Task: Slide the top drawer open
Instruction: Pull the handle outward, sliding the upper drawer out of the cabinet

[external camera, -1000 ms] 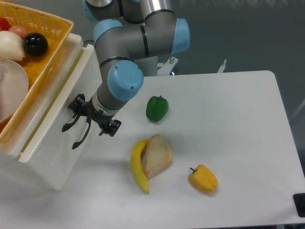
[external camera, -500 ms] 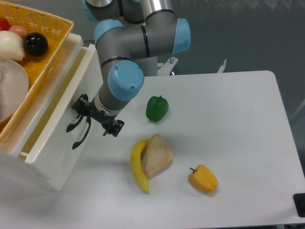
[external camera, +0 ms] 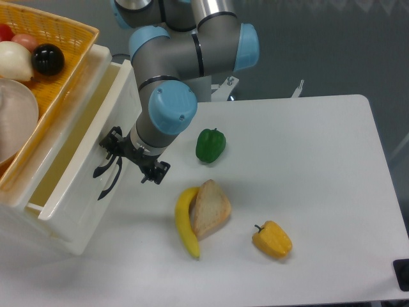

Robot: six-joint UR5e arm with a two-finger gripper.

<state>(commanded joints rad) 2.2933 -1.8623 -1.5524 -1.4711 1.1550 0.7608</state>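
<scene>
The top drawer [external camera: 96, 160] has come further out of the cabinet [external camera: 38, 236] over the last second — its front now stands well clear, and a wider strip of the yellowish inside shows behind it than a moment ago. The pincer [external camera: 131, 157] has travelled with it, toward the open tabletop [external camera: 307, 166], and sits at the black handle [external camera: 107, 174], fingers on either side of the bar; it is open, not closed on the handle, though the contact itself is partly hidden by the wrist. So the pull is working, and the drawer appears roughly part-way open — more travel likely remains. The banana [external camera: 185, 224] and bread [external camera: 209, 208] lie near the path ahead; the green pepper [external camera: 210, 144] lies off to one side.
</scene>
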